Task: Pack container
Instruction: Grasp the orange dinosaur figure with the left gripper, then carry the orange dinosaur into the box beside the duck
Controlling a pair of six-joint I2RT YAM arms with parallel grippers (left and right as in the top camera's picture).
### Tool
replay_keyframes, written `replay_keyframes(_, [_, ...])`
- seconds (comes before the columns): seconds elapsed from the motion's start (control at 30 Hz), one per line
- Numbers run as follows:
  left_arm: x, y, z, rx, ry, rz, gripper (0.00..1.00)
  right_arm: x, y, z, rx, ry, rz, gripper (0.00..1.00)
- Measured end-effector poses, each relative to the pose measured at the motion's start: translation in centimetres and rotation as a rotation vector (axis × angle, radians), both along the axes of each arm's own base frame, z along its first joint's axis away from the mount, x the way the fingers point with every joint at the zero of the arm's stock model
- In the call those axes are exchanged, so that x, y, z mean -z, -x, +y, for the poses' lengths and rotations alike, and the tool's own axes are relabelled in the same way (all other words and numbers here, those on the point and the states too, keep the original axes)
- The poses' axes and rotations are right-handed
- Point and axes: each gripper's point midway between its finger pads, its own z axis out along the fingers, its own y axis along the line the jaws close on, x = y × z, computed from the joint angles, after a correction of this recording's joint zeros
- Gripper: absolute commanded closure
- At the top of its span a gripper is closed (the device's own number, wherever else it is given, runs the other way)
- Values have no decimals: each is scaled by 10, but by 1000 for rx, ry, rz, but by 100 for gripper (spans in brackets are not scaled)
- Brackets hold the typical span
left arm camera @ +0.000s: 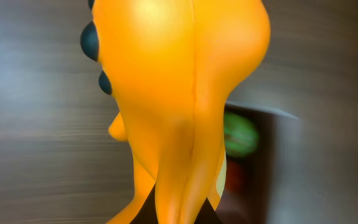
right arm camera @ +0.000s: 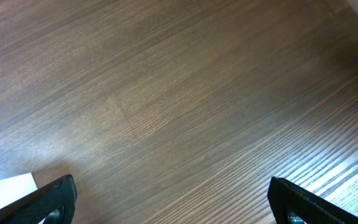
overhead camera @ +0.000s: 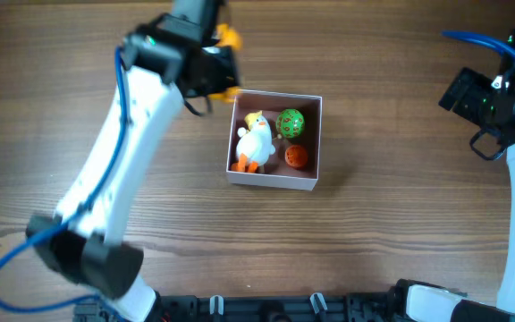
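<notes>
1. The toy [left arm camera: 179,93] fills the middle of the left wrist view, with table on both sides and part of the box at the lower right. It is glossy orange with dark blue spots on its left edge. The left gripper [overhead camera: 213,70] is closed on it at the upper left of the overhead frame, just beside the box's upper-left corner and outside it.
2. The toy looks smooth and rubbery, so I judge it light, slightly yielding and apt to slip or swing in a narrow pinch.
3. The box [overhead camera: 272,181] sits flat on the table [overhead camera: 401,224] at the centre of the overhead frame, open side up, with thin white walls and a pink floor.
4. Walls that thin suggest it is light and flexes easily, so a nudge would likely slide it. If it needs steadying, a wall near a corner looks the stiffest place to take hold.
5. Inside, a white duck [overhead camera: 256,141] takes the left half, a green ball [overhead camera: 290,122] lies at the upper right and an orange ball [overhead camera: 296,156] at the lower right. Little floor is left bare.
6. The right gripper [right arm camera: 173,196] waits at the right edge of the overhead frame, well apart from the box. Its fingers are spread wide with only table between them, and a white corner of the box shows at the lower left of its view.
</notes>
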Motion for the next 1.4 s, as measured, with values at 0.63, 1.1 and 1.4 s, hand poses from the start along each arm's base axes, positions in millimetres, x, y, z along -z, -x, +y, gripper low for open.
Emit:
replay_keyframes(0.63, [109, 82, -118, 464, -219, 149, 96, 0, 0, 0, 0, 0, 0, 0])
replay_keyframes(1.1, [140, 87, -107, 494, -291, 192, 96, 0, 0, 0, 0, 0, 0, 0])
replay_keyframes(1.4, [140, 87, -106, 504, -300, 194, 0, 0, 0, 0, 0, 0, 0, 0])
